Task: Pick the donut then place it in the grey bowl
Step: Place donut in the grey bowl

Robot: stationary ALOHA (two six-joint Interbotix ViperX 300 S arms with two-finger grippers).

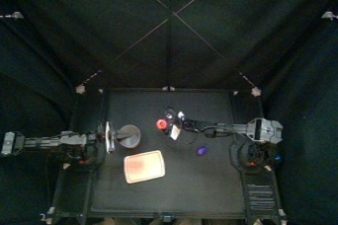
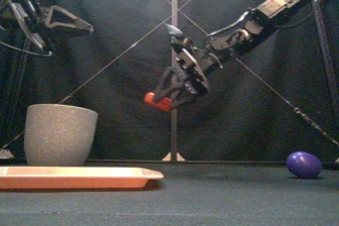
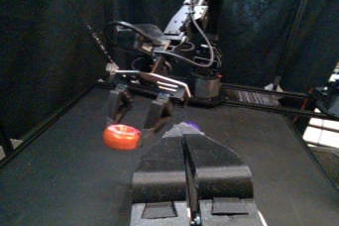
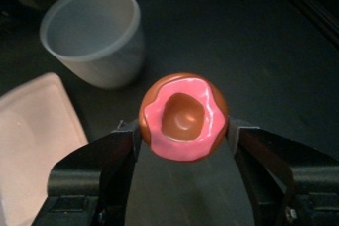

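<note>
**Toy donut held in the air to the right of the grey cup**

A small black table (image 1: 199,182) stands inside a booth. A black curtain (image 1: 79,32) hangs behind it and fills the upper half of the overhead view.

A tall grey speckled cup (image 2: 59,134) stands upright on the left part of the table. This is the task's grey bowl.

A flat pink tray (image 2: 73,177) lies just in front of the cup, toward the table's front edge. A small round purple toy (image 2: 303,163) rests on the table well to the cup's right.

The right gripper (image 2: 172,89) comes in from the right. It hangs to the right of the cup and higher than its rim. Its two jaws are clamped on a small toy donut (image 4: 185,119), which is brown with pink icing. The donut is off the table and apart from the cup.

The left gripper (image 3: 189,143) hangs high above the cup. Its jaws are pressed together, with only a thin seam between them.

The jaws cover the donut's lower sides. The front view cuts off the tray at its left edge. The purple toy is too small for its kind to be made out.
</note>
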